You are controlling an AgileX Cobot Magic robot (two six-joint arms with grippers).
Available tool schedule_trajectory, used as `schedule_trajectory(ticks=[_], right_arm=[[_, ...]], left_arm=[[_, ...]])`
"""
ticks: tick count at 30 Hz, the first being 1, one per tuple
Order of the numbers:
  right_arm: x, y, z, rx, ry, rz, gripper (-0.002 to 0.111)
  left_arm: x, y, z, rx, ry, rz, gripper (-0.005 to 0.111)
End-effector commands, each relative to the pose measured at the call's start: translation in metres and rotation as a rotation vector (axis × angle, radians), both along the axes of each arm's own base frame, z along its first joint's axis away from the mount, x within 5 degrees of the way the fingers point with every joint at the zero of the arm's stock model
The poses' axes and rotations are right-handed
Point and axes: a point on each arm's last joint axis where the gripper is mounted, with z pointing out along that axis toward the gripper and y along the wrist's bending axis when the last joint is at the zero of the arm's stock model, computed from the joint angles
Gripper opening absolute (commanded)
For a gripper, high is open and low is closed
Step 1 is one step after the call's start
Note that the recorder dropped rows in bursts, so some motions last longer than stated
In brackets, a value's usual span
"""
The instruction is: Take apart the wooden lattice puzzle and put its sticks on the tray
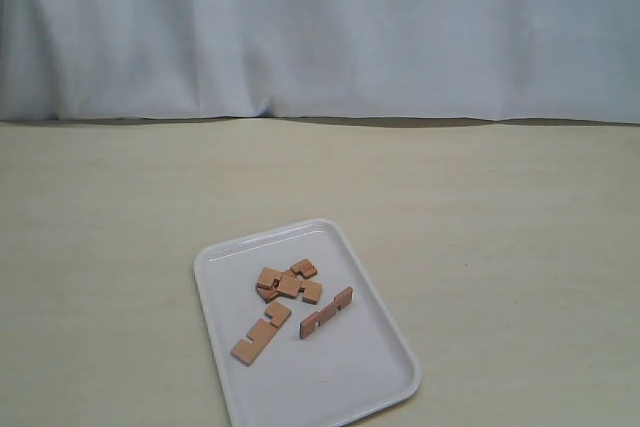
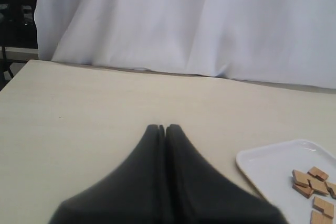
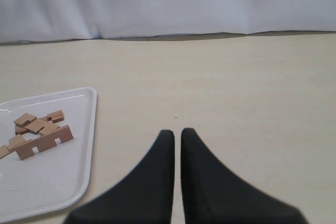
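Note:
The white tray [image 1: 350, 367] lies on the table at the front centre, and all the light-brown sticks are on it. Two sticks [image 1: 288, 282] lie crossed in a small pile; whether they still interlock I cannot tell. A third stick [image 1: 262, 332] lies flat and a fourth [image 1: 326, 312] stands on its edge. Neither arm shows in the exterior view. My left gripper [image 2: 163, 127] is shut and holds nothing, over bare table beside the tray [image 2: 268, 166] and its sticks [image 2: 310, 179]. My right gripper [image 3: 177, 131] is shut and holds nothing, beside the tray [image 3: 52, 177] with the edge-standing stick [image 3: 44, 141].
A white curtain [image 1: 320, 27] hangs along the table's far edge. The pale wooden tabletop [image 1: 500, 227] spreads wide on both sides of the tray and behind it.

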Motion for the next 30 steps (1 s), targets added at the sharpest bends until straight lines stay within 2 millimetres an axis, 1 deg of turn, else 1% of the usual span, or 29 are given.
schedule_trajectory(ticks=[1,5,9,13,30], right_arm=[[-0.0002,0.0001,0.0004,-0.002,-0.008,0.002,0.004],[-0.0002,0.0001,0.0004,-0.002,-0.008,0.002,0.004],[-0.0002,0.0001,0.0004,-0.002,-0.008,0.002,0.004],[-0.0002,0.0001,0.0004,-0.002,-0.008,0.002,0.004],[-0.0002,0.0001,0.0004,-0.002,-0.008,0.002,0.004]], left_arm=[[-0.0003,0.0,-0.0023,-0.007,0.018,0.001,0.0],[-0.0011,0.0018,-0.0076,0.024,0.075,0.016,0.0],[-0.0011,0.0019,-0.0076,0.015,0.075,0.019,0.0],[-0.0012,0.003,-0.0079,0.053,0.078,0.025,0.0],[-0.0013,0.0031,-0.0086,0.055,0.085,0.025,0.0]])
